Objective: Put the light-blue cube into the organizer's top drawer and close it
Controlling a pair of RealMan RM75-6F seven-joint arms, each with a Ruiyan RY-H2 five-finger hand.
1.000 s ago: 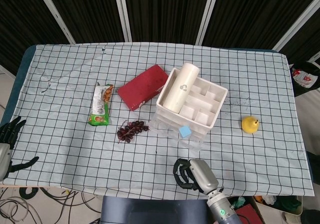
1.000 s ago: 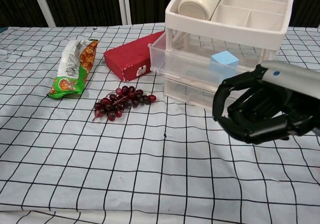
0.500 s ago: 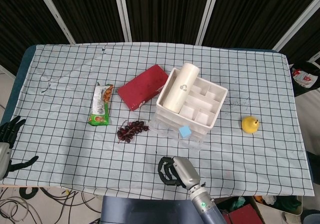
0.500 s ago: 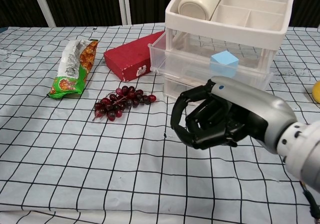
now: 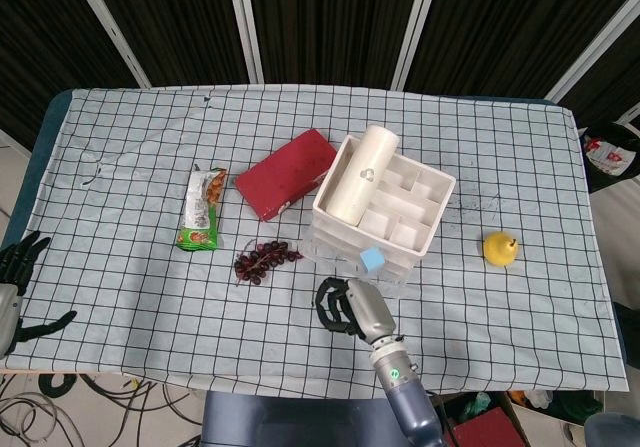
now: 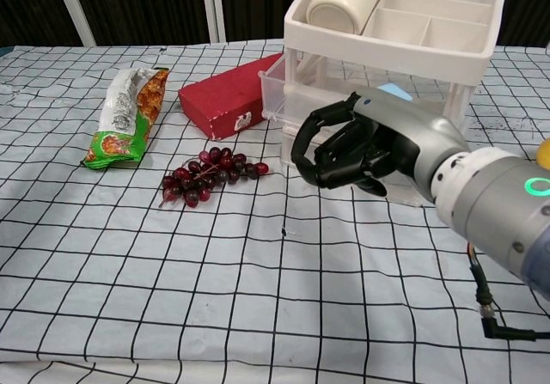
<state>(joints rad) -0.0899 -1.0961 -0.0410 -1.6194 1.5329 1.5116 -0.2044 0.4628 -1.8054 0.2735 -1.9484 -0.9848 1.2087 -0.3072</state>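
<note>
Chest view: right hand (image 6: pixel 348 152) w/ fingers curled in, holding nothing, right up against front of organizer's (image 6: pixel 395 23) top drawer (image 6: pixel 277 88). Light-blue cube (image 5: pixel 371 259) sits in that drawer, which is partly out. Left hand (image 5: pixel 15 287) at worktop's (image 5: pixel 130 147) left edge, fingers spread, empty.

I see a white cloth (image 5: pixel 130 117) with a black grid over the surface, a white organizer (image 5: pixel 385 202), a light-blue cube (image 5: pixel 371 259), a red box (image 5: pixel 285 174), dark red grapes (image 5: pixel 262 261), a green-and-orange snack packet (image 5: pixel 202 208), a yellow fruit (image 5: pixel 500 248), and my black-and-silver right hand (image 6: pixel 365 148).
</note>
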